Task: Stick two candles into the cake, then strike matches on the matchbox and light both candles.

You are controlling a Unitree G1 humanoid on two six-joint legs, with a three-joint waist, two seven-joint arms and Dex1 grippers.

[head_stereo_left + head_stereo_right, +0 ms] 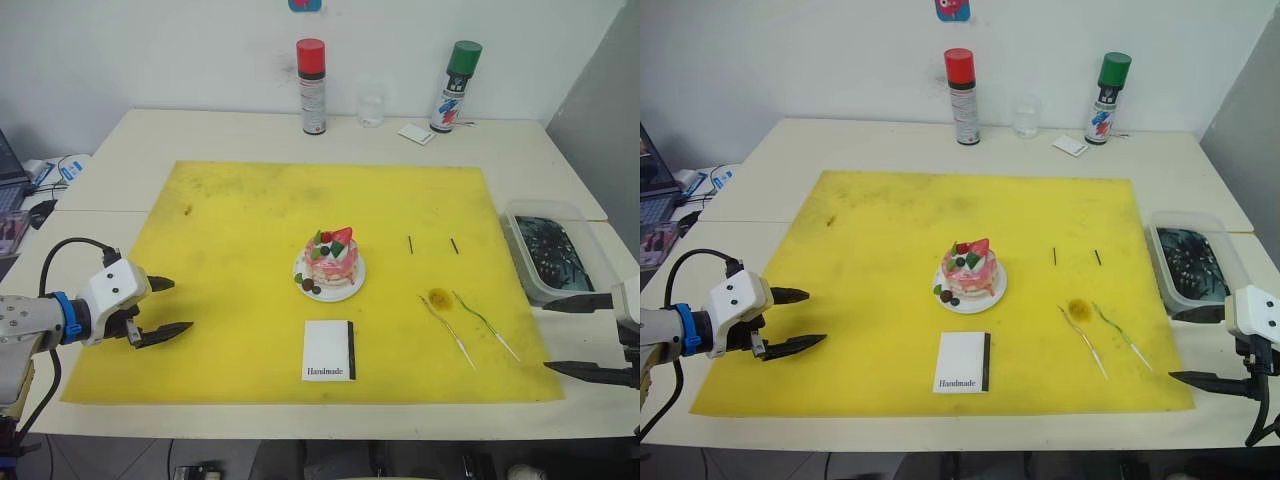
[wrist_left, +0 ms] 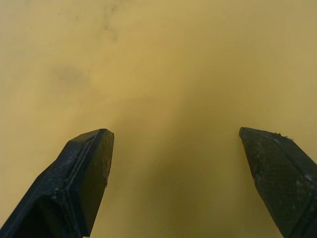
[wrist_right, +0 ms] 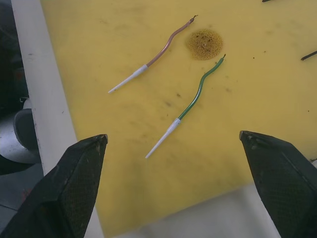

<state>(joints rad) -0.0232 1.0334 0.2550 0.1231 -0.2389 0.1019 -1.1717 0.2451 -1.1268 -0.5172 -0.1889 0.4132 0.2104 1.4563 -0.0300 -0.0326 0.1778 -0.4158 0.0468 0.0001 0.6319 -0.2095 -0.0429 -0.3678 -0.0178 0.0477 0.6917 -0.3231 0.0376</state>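
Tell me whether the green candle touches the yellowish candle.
Apart. The right wrist view shows bare yellow mat between the green candle and the yellowish candle along their whole length.

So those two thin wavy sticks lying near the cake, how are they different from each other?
The green candle has a green stem; the yellowish candle is tan-brown. The green candle lies nearer the right gripper, the yellowish candle farther away, toward the matchbox. Both lie flat on the yellow mat, roughly parallel, slightly wavy, with pale pointed ends, neither yet in the cake.
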